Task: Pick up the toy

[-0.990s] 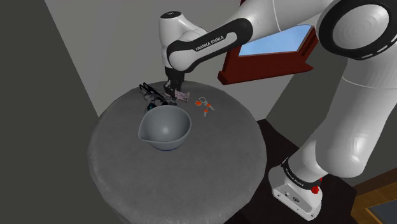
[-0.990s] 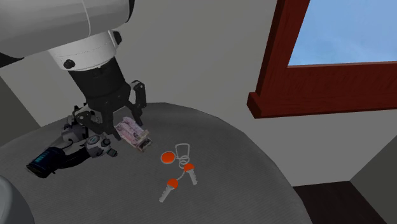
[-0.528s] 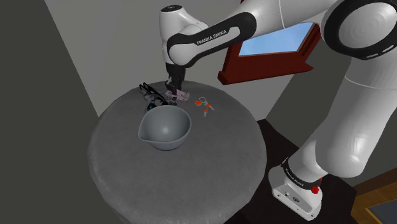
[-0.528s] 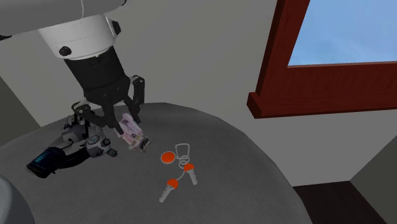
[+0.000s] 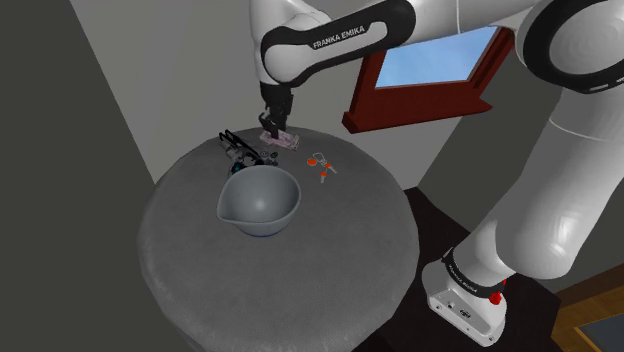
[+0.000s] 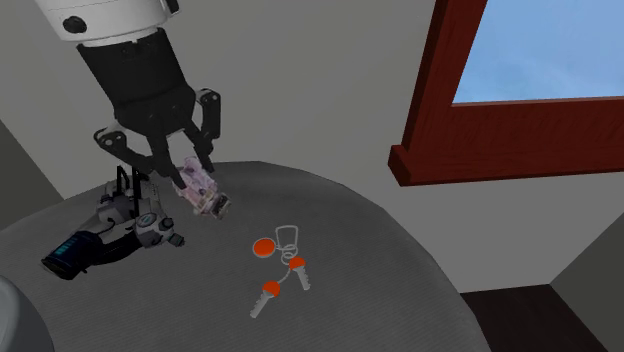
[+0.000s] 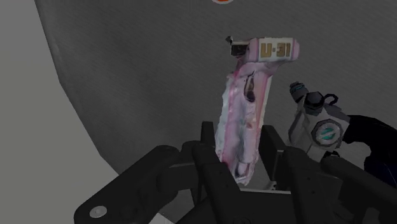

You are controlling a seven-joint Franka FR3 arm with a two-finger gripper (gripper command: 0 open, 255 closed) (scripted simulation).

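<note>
Pink-and-white slender toy point(image 6: 203, 192) marked U-31 hangs tilted, clamped between the fingers of my all-black gripper point(image 6: 185, 172), just above the far side of the round grey table point(image 5: 300, 270). Beside it I see a black-and-grey gadget point(image 6: 110, 232) lying on the table. Orange-tagged keys point(image 6: 278, 262) lie nearby, and a grey spouted bowl point(image 5: 258, 200) sits nearer the middle.

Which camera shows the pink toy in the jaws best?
The wrist view: the pink-and-white elongated toy stands large between the black jaws. The second exterior view shows it smaller, above the grey table; the shoulder view, tiny.
</note>
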